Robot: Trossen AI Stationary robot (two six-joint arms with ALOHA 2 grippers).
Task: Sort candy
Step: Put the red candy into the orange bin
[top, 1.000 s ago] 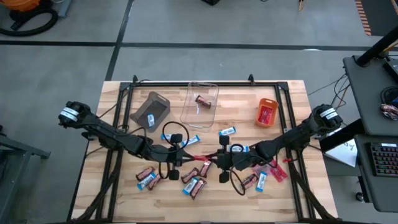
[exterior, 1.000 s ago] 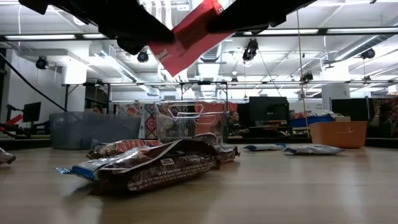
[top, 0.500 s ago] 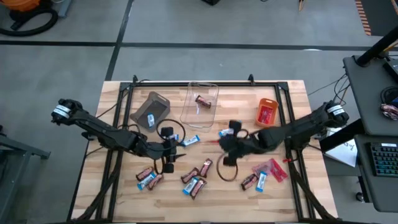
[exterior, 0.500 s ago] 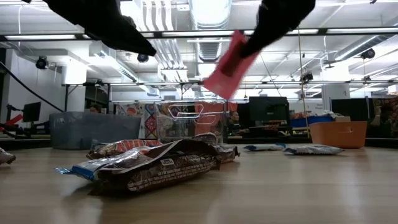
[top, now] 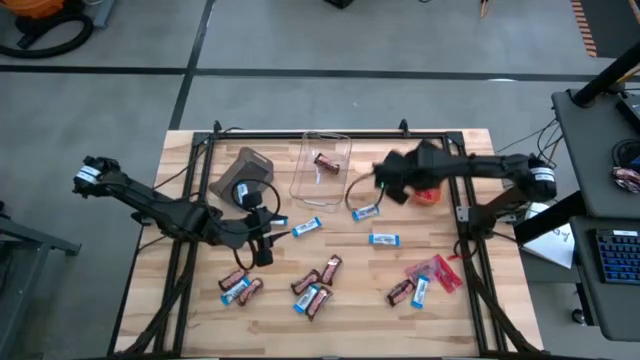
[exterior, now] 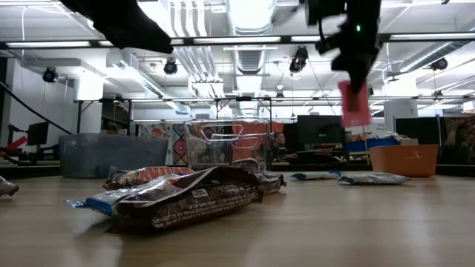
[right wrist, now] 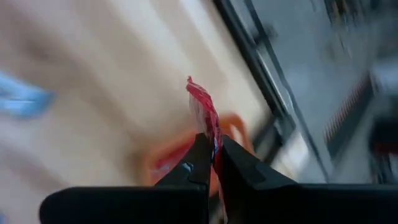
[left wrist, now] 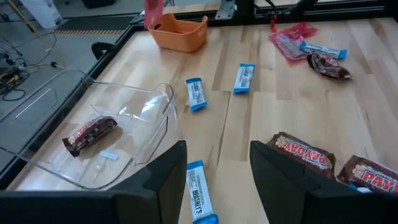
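Right tool (right wrist: 212,163) pinches red candy (right wrist: 205,115) (wrapper upright).

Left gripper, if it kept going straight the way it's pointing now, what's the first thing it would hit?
The left gripper, open, would probably first meet the blue-and-white candy bar lying flat between its fingers; the clear bin sits off to one side.

the left arm reaches in high across the worktop's left half, its end effector (top: 262,243) with fingers (left wrist: 283,180) spread apart and holding nothing, while the right arm stretches across the far right side, its end effector (top: 392,178) raised and pinched tight on a red wrapper (right wrist: 204,116).
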